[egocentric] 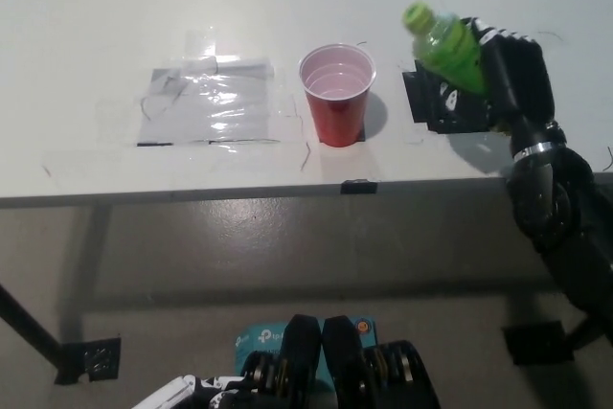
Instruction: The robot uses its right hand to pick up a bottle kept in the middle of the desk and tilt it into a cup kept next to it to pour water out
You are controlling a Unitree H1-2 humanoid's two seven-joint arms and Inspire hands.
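Two hands: only one working, the other barely in view.
Right hand (506, 69): black, raised over the desk's right part, fingers clamped round the bottle's body; black forearm runs down toward the bottom right edge of the view.
Bottle (448, 48): green, held off the desk, tilted w/ its cap end up-left toward the cup; lower end hidden inside the hand.
Cap (416, 15): light green, on the neck, right of and a little above the cup's rim (not over the opening).
Cup (337, 95): red, upright on the desk near the middle, whitish inside; can't tell if any liquid is in it.
Black pad (436, 102): flat dark square on the desk just right of the cup, partly under the hand and bottle.
Clear sheet (213, 102): shiny taped plastic lying flat, left of the cup, apart from it.
Desk (96, 35): white top, front edge running across mid-view w/ a small black clip (359, 186) on that edge below the cup.
Left hand (170, 396): mostly black, only a sliver at the bottom edge, low and well away from the desk; open or closed, can't tell.
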